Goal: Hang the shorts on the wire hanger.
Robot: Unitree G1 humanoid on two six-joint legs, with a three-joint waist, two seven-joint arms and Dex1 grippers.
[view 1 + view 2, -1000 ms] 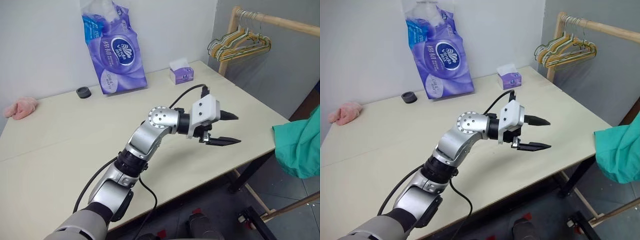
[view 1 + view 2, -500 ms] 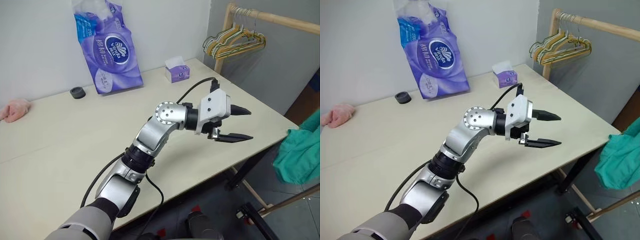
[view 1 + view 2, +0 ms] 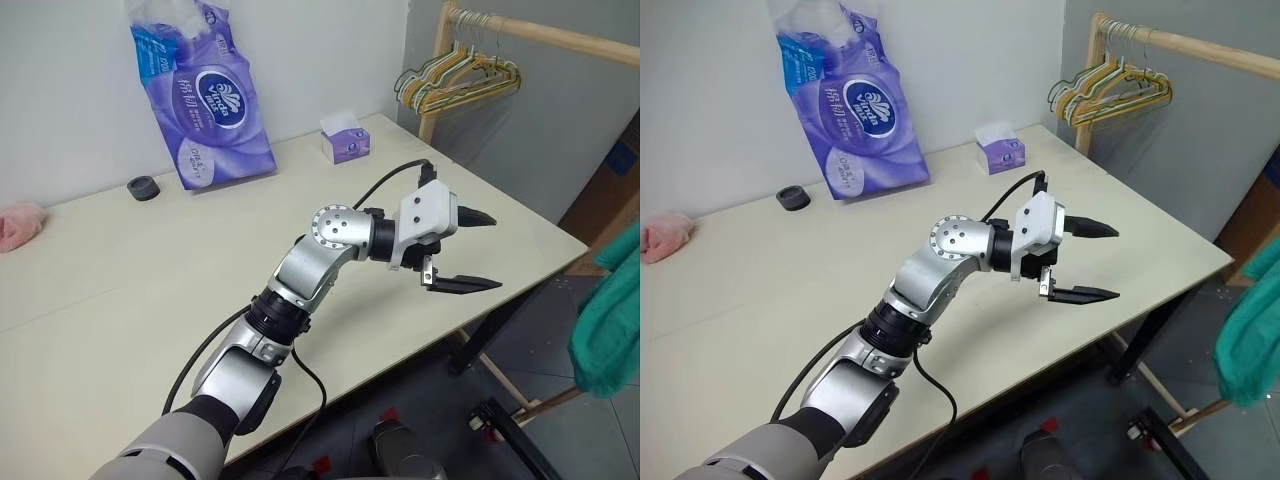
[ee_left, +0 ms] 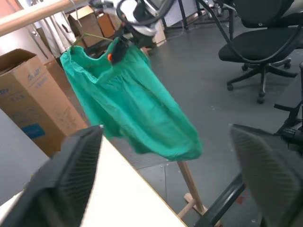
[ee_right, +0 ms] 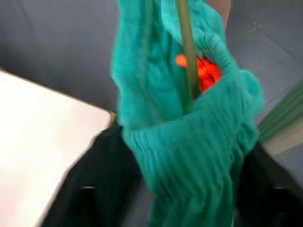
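My teal-green fabric shorts [image 4: 132, 104] hang on the thin olive-grey wire hanger [image 5: 187, 52], seemingly done; my left gripper [image 3: 470, 250] gapes wide, empty, and the right one is open, though how far I cannot tell.

Left gripper [image 3: 478, 252]: we see its fingers spread above the table [image 3: 120, 270].
Shorts [image 3: 607, 315]: we see teal fabric hanging past the table's right edge.
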